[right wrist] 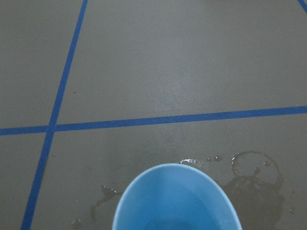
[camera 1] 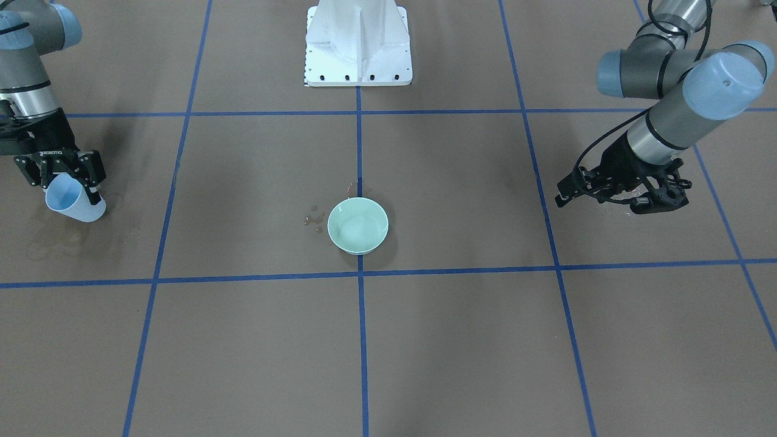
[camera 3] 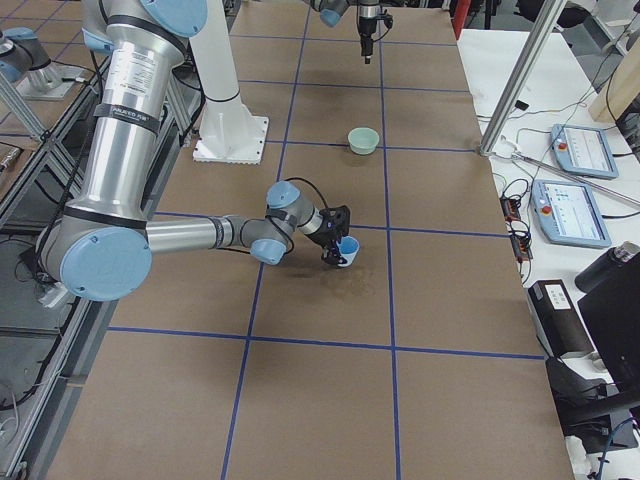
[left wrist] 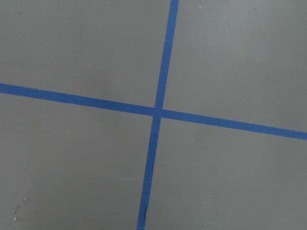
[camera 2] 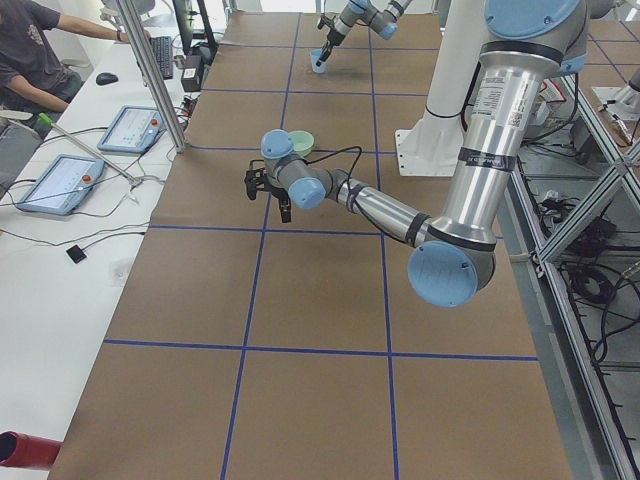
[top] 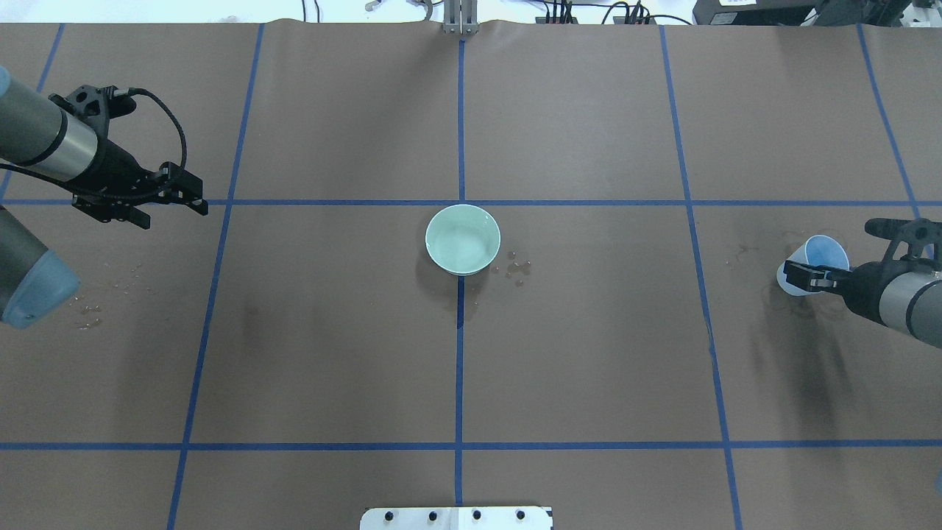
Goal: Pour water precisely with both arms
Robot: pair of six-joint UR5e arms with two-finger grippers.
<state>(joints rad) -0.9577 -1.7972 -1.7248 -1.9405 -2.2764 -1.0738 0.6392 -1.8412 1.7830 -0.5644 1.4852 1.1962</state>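
Under everything, the table (top: 589,353): covered in brown paper, cut into squares by blue tape lines (top: 460,353). At the robot's edge, on the centre line, the white pedestal base (camera 1: 358,42).

Then the left arm (camera 1: 661,130): slants down low over the robot's left end of the table and ends in the left gripper (camera 1: 567,189) — fingers parted, nothing between them, hanging above the paper near a tape crossing.

At the opposite end, the right arm (camera 1: 24,85): comes down to the right gripper (camera 1: 68,181), clamped on the sides of a pale blue cup (camera 1: 76,203), held tilted, low over the paper.

Between the two grippers and well apart from both, the mint-green bowl (camera 1: 358,247): stands upright on the centre tape line.

Smallest, the water (top: 517,269): shows as a cluster of small drops on the paper just beside the bowl, on the right arm's side — and as dark wet rings (right wrist: 252,175) with pale glints beneath the cup. Cannot tell whether any lies inside the bowl or the cup.
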